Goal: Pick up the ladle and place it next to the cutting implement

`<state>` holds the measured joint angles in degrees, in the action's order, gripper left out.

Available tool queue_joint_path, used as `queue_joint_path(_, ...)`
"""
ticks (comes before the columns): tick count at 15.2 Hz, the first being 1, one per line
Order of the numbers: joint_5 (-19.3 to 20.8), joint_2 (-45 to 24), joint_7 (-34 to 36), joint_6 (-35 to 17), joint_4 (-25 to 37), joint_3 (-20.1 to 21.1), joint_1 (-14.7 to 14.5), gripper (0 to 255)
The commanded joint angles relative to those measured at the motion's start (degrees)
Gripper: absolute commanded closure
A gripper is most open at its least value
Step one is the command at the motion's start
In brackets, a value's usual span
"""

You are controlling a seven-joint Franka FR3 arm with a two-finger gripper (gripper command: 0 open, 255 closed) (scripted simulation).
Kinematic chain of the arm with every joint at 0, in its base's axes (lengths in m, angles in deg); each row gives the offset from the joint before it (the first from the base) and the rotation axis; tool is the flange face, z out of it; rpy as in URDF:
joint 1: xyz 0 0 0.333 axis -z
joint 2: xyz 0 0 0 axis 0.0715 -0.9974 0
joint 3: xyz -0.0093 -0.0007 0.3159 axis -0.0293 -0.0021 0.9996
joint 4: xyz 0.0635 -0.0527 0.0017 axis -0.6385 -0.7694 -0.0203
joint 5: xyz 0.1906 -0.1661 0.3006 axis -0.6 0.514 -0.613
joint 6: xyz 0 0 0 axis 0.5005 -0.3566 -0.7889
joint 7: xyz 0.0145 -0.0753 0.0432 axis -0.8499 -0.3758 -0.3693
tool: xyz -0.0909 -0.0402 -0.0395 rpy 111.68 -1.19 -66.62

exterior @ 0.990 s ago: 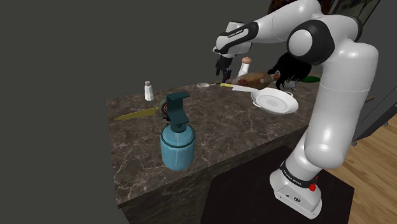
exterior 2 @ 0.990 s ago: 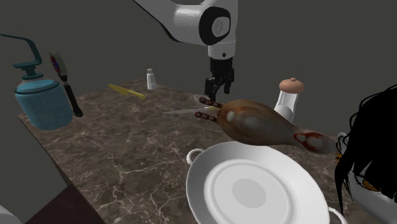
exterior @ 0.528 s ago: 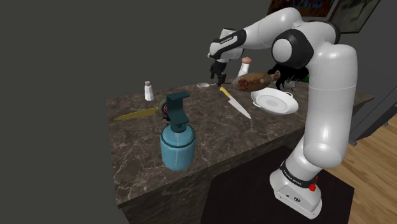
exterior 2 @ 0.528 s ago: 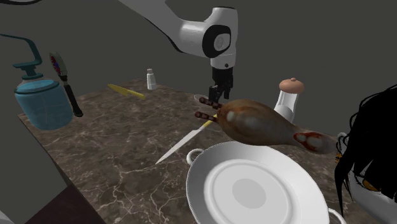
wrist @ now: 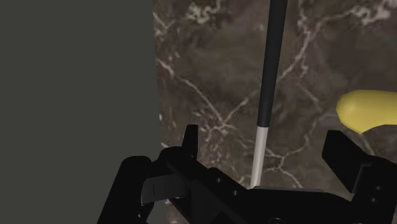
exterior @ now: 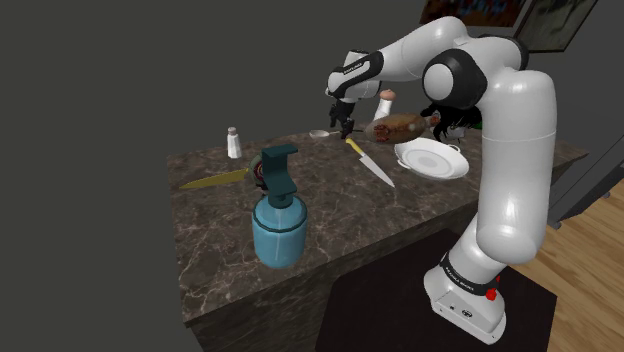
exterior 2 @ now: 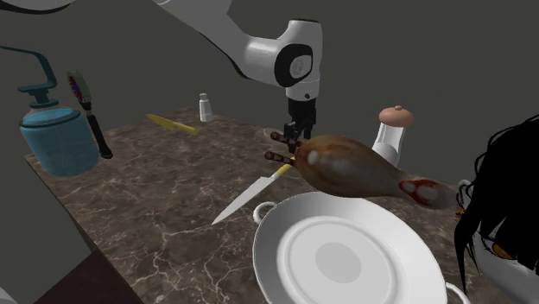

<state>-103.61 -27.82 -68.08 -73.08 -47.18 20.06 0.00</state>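
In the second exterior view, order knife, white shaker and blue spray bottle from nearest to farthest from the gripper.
1. Knife, on the counter beside the gripper.
2. White shaker, at the counter's far edge.
3. Blue spray bottle, far left.

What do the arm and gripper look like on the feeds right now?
The arm is glossy white, built of rounded tubular links with dark grey rings at the joints. Its foot carries small dark lettering and a red dot. The gripper is all black, with two blocky, squared fingers.
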Motion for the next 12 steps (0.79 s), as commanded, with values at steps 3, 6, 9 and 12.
queue_joint_path(3,0.00,-0.01,0.00,-0.01,0.00,0.00,0.00,255)
queue_joint_path(6,0.00,-0.01,0.00,-0.01,0.00,0.00,0.00,255)
queue_joint_path(9,0.00,-0.01,0.00,-0.01,0.00,0.00,0.00,255)
queue_joint_path(12,-0.01,-0.02,-0.01,-0.02,0.00,0.01,0.00,255)
